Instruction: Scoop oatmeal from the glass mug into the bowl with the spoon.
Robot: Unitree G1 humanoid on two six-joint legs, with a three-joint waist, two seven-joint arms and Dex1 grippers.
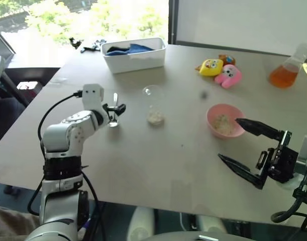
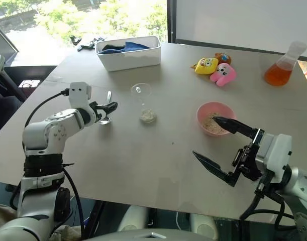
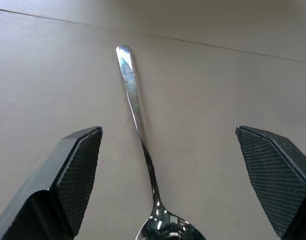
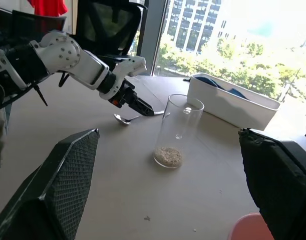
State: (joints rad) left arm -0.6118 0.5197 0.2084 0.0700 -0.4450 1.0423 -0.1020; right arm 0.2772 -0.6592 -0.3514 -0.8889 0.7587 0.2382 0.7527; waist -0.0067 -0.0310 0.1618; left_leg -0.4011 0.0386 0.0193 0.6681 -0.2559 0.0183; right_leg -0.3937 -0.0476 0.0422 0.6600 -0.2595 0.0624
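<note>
Both grippers gape empty; left gripper straddles the spoon, handle at twelve o'clock, which could skid flat when pinched

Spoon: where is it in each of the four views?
Left eye: spoon left of centre, at the left end effector.
Right eye: same.
Left wrist: centre, between the open fingers.
Right wrist: left of centre.
Shared landmark: glass mug, to the spoon's right in both eye views.

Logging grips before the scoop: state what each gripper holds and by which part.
Nothing is held. The left gripper is open over the spoon lying on the table; the right gripper is open and empty near the bowl.
</note>
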